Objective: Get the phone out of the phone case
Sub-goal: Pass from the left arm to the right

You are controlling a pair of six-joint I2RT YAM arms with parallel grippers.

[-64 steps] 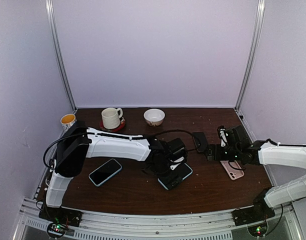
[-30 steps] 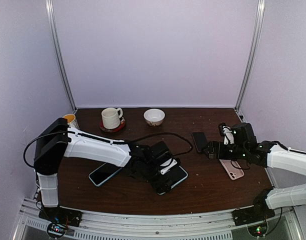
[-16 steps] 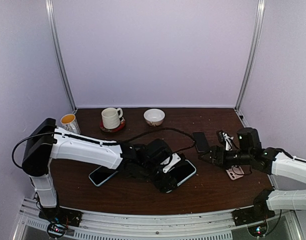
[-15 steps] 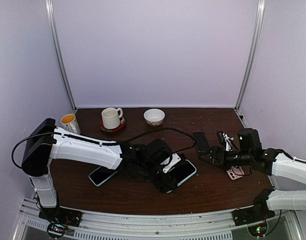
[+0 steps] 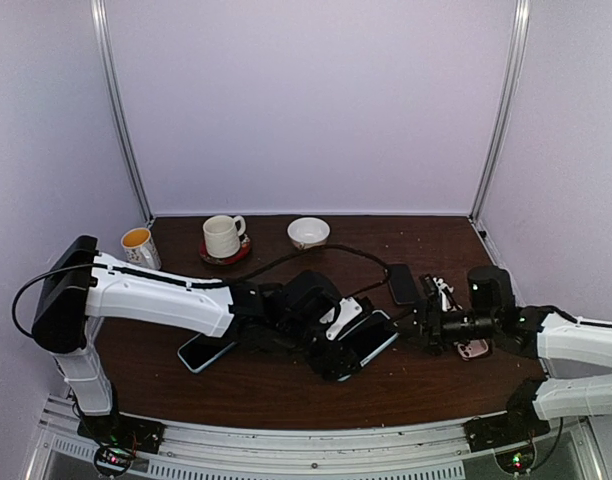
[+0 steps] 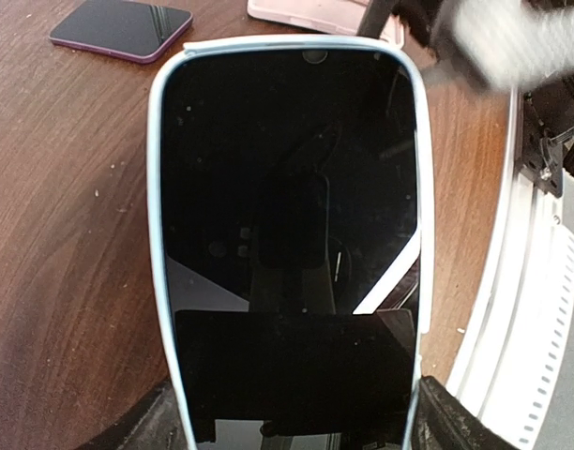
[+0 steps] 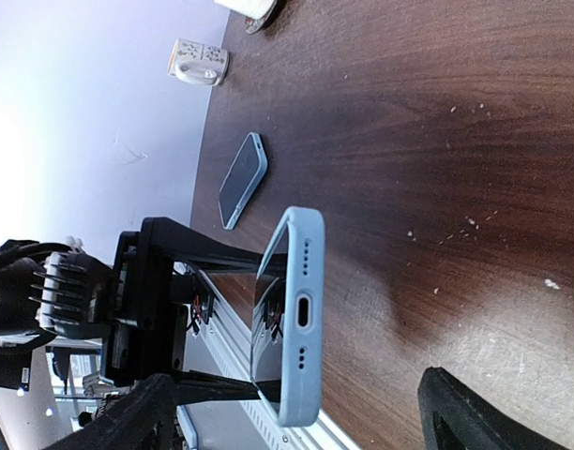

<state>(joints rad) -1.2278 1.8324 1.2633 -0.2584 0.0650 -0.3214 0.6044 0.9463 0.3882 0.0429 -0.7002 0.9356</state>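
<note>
Now the left claw is clamped on the phone case. The right claw, fingers wide apart, should pinch the case end and gently peel it off the phone.

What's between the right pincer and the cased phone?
Nothing but bare table. In the right wrist view, only wood separates the open right pincer from the near end of the phone.

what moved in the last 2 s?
The left gripper, still shut on the cased phone, carried it right toward the other arm; its port end now sits raised off the table. The right gripper, open, swung left up to that end and grips nothing yet. Unchanged: mug, bowl, blue phone, dark phone, pink phone.
</note>
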